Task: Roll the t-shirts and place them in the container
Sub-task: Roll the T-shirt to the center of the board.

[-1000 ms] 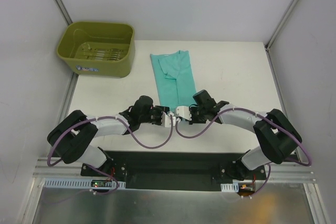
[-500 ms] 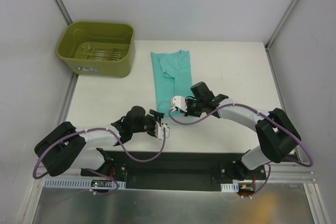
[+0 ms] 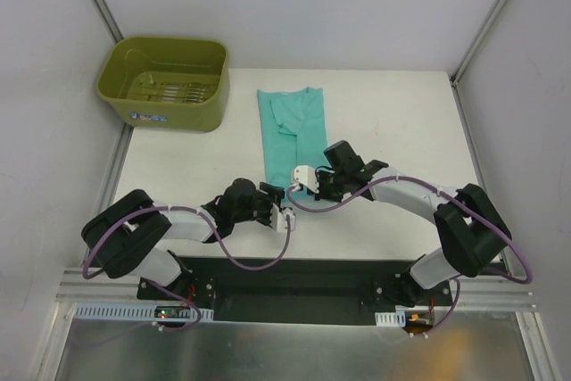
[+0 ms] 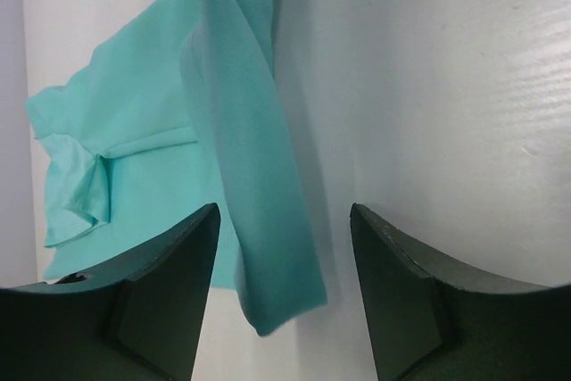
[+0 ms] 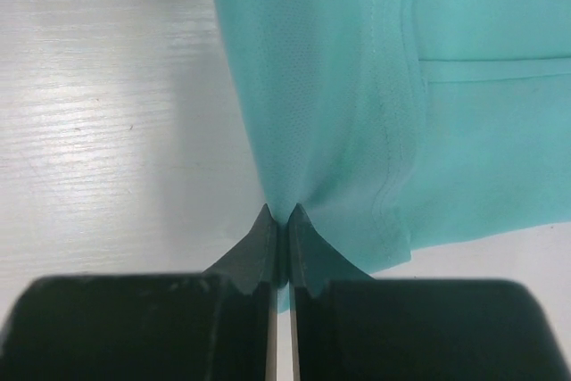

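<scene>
The teal-green t-shirt (image 3: 293, 129) lies folded into a long narrow strip on the white table, collar end far, hem end near. My right gripper (image 3: 299, 181) is shut on the near hem, pinching a fold of fabric (image 5: 278, 211) and lifting it. My left gripper (image 3: 284, 211) is open and empty, just in front of the hem. In the left wrist view the lifted strip of the t-shirt (image 4: 259, 211) hangs between its spread fingers (image 4: 169, 283) without touching them.
An olive-green plastic tub (image 3: 165, 82) stands at the far left, partly off the table's corner. The white table (image 3: 393, 122) has metal frame posts at its far corners. A black base plate (image 3: 294, 278) lies along the near edge.
My right gripper has moved away from me and left onto the hem and lifted it. My left gripper drew back towards me, then came forward again to just below the hem.
</scene>
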Controlling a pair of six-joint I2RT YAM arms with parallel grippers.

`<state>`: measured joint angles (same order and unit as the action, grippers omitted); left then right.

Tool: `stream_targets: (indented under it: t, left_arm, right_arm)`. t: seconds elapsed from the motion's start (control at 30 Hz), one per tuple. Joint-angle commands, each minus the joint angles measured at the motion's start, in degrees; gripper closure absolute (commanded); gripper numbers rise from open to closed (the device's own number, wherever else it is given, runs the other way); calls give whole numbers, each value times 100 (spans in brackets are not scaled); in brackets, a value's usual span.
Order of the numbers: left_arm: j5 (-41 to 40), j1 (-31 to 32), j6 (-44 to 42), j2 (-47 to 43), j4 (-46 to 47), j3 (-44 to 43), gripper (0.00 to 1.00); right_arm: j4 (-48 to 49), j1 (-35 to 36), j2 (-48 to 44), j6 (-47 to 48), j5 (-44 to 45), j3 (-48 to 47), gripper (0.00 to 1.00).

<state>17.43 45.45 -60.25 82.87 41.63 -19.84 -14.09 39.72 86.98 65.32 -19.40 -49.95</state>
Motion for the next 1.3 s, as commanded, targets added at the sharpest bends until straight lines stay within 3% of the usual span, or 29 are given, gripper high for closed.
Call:
stream_targets:
  t: [0.0,0.2,0.33,0.37,0.4,0.5,0.6,0.67,0.7,0.73,0.8,0.93,0.97,1.03,1.07,1.1,1.13,1.2,1.27]
  left_arm:
    - [-117,95,83,212,399,-363,40]
    - [-152,157,-57,545,329,-416,51]
    - [-380,174,-127,581,22,-521,83]
    - [-442,175,-101,555,-179,-574,95]
    - [-486,175,-66,442,-277,-583,99]
    - [-522,166,284,30,-909,-697,100]
    - [-337,166,987,-331,-1768,-978,100]
    - [-197,166,1452,-429,-1991,-1153,100]
    - [-135,174,1559,-473,-2227,-1198,100]
    - [-109,166,1656,-500,-2290,-1233,100]
    - [-47,157,1920,-552,-2334,-1242,100]
    - [6,157,2087,-632,-2335,-1163,100]
    - [-3,166,2131,-632,-2335,-1163,100]
    - [-20,166,2131,-649,-2326,-1154,100]
    - [-12,166,2131,-649,-2326,-1145,100]
    - [-12,166,2131,-649,-2326,-1145,100]
    - [-29,157,2140,-641,-2326,-1154,100]
    - [-64,157,2184,-623,-2308,-1172,100]
    - [-64,166,2236,-614,-2299,-1198,100]
  right_arm:
    - [-165,35,82,25,-275,-208,99]
    - [-165,27,100,7,-293,-243,99]
    - [-261,35,48,-2,-301,-234,99]
    - [-305,27,38,-2,-310,-234,99]
    - [-357,27,12,-2,-328,-234,99]
    - [-638,18,-154,25,-398,-260,99]
    - [-832,-26,-392,-273,-503,-296,85]
    - [-876,-70,-524,-868,-617,-365,64]
    - [-885,-96,-550,-1072,-583,-401,43]
    - [-972,-88,-551,-1283,-496,-445,5]
    - [-1078,-96,-707,-1320,28,-524,4]
    - [166,-140,-1682,-978,1665,-6,4]
    - [387,-201,-1797,-977,2424,3,4]
    - [654,-342,-1720,-1799,3202,-268,4]
    - [244,-734,-1572,-2151,2736,-635,4]
    - [-1457,-999,-1292,-2172,1704,-1187,4]
    - [-1996,-1237,-810,-2286,798,-2158,4]
    - [-2073,-1590,-709,-2576,8,-2282,4]
    - [-1670,-1486,-1286,-1964,-178,-1530,4]
